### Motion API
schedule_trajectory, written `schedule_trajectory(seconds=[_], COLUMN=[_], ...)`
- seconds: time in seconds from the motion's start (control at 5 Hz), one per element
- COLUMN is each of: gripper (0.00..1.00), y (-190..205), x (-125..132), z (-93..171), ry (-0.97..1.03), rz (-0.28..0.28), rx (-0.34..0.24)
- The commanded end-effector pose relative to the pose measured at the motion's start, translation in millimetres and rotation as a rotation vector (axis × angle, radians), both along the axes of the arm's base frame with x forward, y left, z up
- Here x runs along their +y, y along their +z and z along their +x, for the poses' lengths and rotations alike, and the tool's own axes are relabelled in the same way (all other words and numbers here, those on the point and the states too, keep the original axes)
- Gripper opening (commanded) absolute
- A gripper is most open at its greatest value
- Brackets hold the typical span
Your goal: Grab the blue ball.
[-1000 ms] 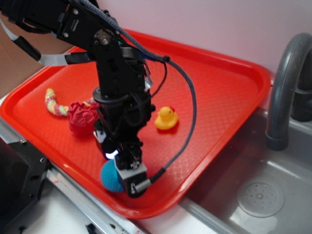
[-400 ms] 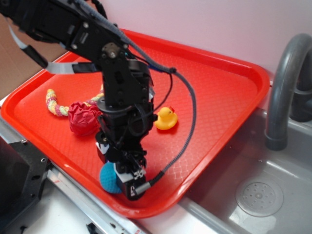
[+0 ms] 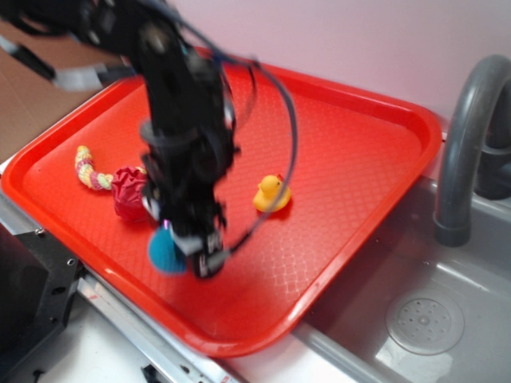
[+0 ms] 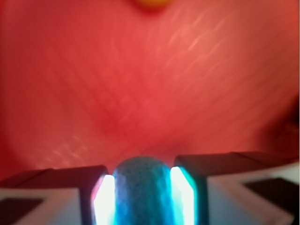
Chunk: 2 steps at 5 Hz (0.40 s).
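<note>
- The main risk, as I judge it, is the blue ball (image 4: 142, 192) slipping out: it is round and textured, and the fingers (image 4: 107, 199) press only its two flanks, so a quick swing of the arm could roll it free.
- Both views are smeared by motion blur, which suggests the arm is travelling fast; that speed would be the likely cause of a drop.
- If the ball fell, it would land on the red tray (image 3: 359, 144) and could roll toward the yellow duck (image 3: 271, 194) at about 2 o'clock from the gripper (image 3: 185, 251), or over the tray's low rim toward the sink (image 3: 447, 311) at 4 o'clock.
- The dark red cloth lump (image 3: 128, 191) sits just beside the arm at about 10 o'clock of the gripper; a low sweep that way could snag it. The striped rope toy (image 3: 88, 171) lies beyond it.
- Fingers: in the wrist view they are clamped on the ball, one pad against each side, spread only as wide as the ball itself.
- The ball sits between the fingertips, seemingly lifted off the tray near its 7 o'clock part, though the blur leaves that uncertain.
</note>
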<state>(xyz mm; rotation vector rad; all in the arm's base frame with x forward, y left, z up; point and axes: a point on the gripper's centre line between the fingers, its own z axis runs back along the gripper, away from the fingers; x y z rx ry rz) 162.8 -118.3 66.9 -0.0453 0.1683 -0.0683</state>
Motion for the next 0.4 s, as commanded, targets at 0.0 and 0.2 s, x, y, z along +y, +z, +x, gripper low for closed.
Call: schedule_trajectory(seconds=[0.0, 0.2], gripper=[0.00, 0.00], y=[94, 123], x=[39, 65], z=[31, 29], ry=[0.201, 0.283], rz=[0.025, 0.029], rx=[-0.244, -0.315])
